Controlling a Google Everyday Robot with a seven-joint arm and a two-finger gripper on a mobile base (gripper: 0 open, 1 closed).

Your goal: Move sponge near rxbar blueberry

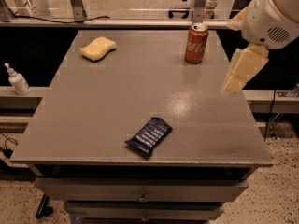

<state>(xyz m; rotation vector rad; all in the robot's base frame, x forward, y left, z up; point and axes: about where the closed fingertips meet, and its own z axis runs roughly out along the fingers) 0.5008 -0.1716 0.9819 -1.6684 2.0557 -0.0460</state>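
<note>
The sponge point(97, 48), a pale yellow foam pad with wavy edges, lies at the far left of the grey table point(117, 101). The rxbar blueberry point(149, 136), in a dark blue wrapper, lies flat and slanted near the table's front edge, a little right of centre. The two are far apart. My gripper point(242, 69) hangs from the white arm point(275, 13) above the table's right edge, far from the sponge and holding nothing that I can see.
A red soda can point(196, 43) stands upright at the far right of the table, just left of my gripper. A white pump bottle point(17, 80) stands on a ledge off the table's left side. Drawers point(140, 197) sit below the front edge.
</note>
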